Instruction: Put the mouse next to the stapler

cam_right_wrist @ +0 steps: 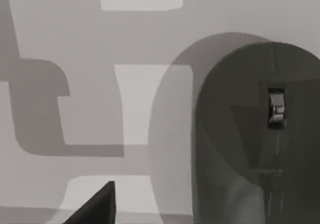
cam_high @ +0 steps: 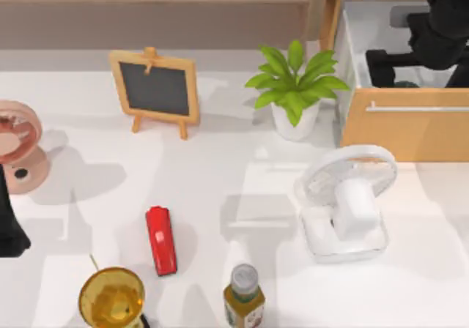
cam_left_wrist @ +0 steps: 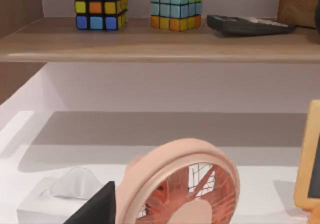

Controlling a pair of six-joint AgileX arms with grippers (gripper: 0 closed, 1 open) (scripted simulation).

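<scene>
Up at the table's (cam_high: 242, 189) far right, the right arm reaches into an open wooden drawer (cam_high: 403, 127); its end effector (cam_high: 385, 64) hangs above the dark grey mouse (cam_right_wrist: 260, 134), fingers' spread impossible to tell. Left arm parks at the left edge. Front-left lies the red stapler (cam_high: 161, 240).

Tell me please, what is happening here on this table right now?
The right gripper is reaching into the open wooden drawer at the table's far right, and the right wrist view shows the dark grey mouse just below it, not yet picked up. The red stapler lies alone near the front, left of centre, between a yellow-labelled bottle and a pink fan. The left arm is parked at the table's left edge. So the mouse has yet to be brought to the stapler.
</scene>
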